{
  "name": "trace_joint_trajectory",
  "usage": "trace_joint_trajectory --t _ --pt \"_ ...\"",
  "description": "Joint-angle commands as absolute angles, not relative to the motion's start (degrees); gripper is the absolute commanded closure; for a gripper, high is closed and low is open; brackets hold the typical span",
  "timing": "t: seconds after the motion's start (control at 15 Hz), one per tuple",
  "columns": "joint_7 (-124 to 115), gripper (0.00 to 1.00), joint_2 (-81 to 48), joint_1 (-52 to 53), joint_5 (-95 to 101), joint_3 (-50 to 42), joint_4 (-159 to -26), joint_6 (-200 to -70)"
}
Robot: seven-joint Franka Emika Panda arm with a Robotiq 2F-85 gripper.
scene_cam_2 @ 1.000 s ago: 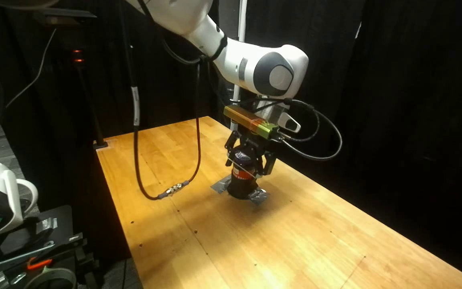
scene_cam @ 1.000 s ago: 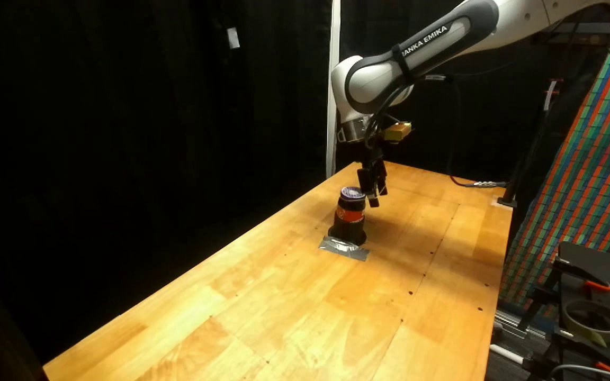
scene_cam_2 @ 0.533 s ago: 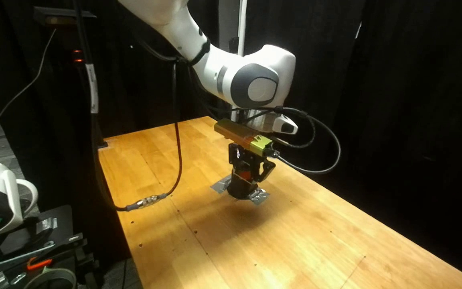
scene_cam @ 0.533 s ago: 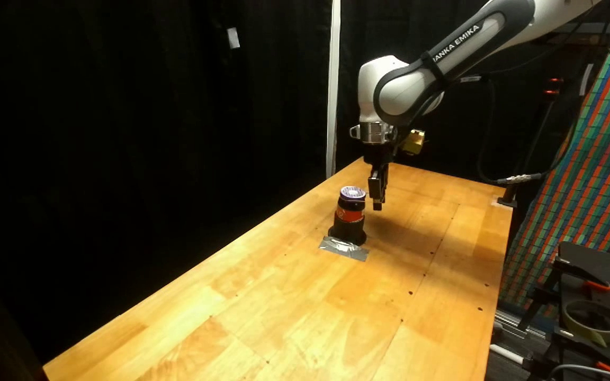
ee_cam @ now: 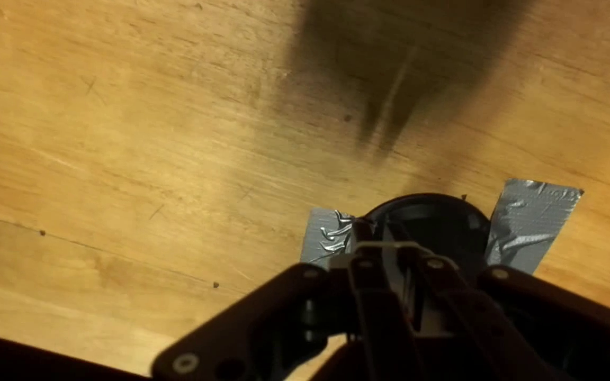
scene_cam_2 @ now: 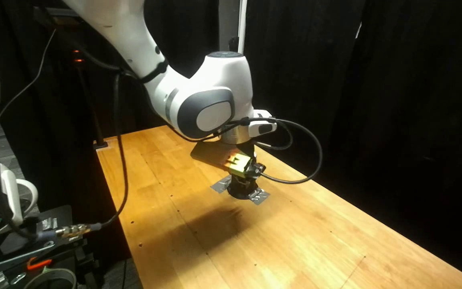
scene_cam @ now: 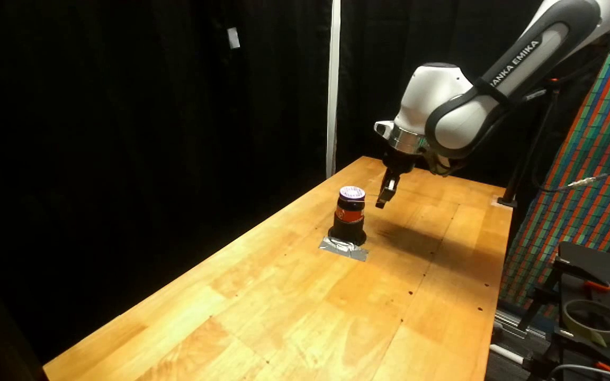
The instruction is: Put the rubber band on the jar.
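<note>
One gripper (ee_cam: 379, 231) newly aslant near one jar (scene_cam: 349, 214), two fingers (ee_cam: 362, 233) narrowly apart, one rubber band (ee_cam: 388, 244) across them.

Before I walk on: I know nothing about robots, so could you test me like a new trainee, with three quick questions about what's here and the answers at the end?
1. Multiple choice: what colour shows around the middle of the jar? A) green B) orange-red C) bright blue
2. True or false: the jar lies on its side.
3. Short answer: in the wrist view, what thin, pale thing stretches across the fingers of the robot's gripper?

Key:
1. B, orange-red.
2. False; it stands upright.
3. The rubber band.
</note>
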State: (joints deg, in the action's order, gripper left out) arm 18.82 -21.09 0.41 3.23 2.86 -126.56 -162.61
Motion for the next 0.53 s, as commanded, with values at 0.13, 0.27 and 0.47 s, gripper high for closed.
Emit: trace_joint_trajectory --t 0.13,0.27,0.47 --pt "24.93 0.85 -11.01 -5.26 4.45 8.38 -147.80 -188.98" --pt "23.91 0.86 -11.35 -9.17 6.42 13.06 -151.40 -199.25" --pt "21.90 0.87 -14.15 -11.33 11.59 14.92 -155.05 -214.24"
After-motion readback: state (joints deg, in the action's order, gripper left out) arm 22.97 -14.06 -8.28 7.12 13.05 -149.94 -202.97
